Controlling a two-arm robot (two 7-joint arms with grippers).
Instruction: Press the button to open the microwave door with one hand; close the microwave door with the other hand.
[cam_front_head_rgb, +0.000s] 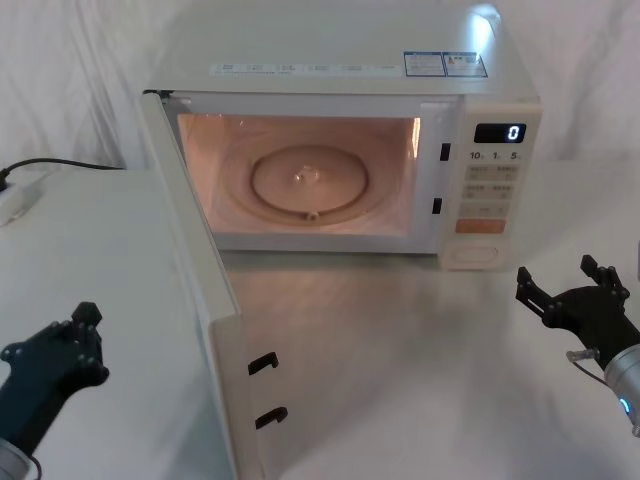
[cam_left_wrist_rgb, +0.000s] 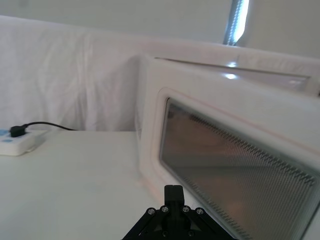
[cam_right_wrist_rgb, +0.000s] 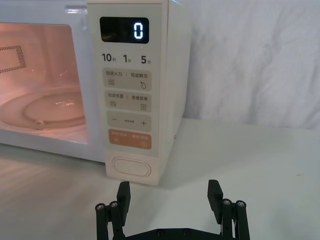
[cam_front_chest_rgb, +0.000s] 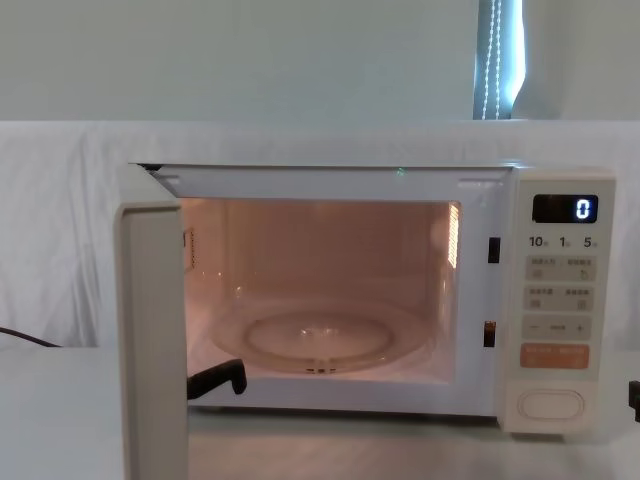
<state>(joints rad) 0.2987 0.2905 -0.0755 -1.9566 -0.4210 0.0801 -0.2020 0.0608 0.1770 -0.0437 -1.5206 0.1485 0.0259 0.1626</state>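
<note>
The cream-white microwave (cam_front_head_rgb: 340, 45) stands at the back of the table with its cavity lit and its display reading 0. The microwave door (cam_front_head_rgb: 195, 300) is swung wide open toward me on the left, its edge showing two black latch hooks. In the left wrist view the door's dark window (cam_left_wrist_rgb: 225, 165) is close ahead. The button (cam_front_head_rgb: 472, 253) sits at the bottom of the control panel. My right gripper (cam_front_head_rgb: 560, 278) hovers open, in front of and right of the button (cam_right_wrist_rgb: 131, 167). My left gripper (cam_front_head_rgb: 85, 318) is shut, low on the left outside the door.
A white power strip (cam_front_head_rgb: 15, 200) with a black cable lies at the far left of the table. White cloth hangs behind the oven. Bare tabletop (cam_front_head_rgb: 400, 380) stretches in front of the cavity between the door and my right gripper.
</note>
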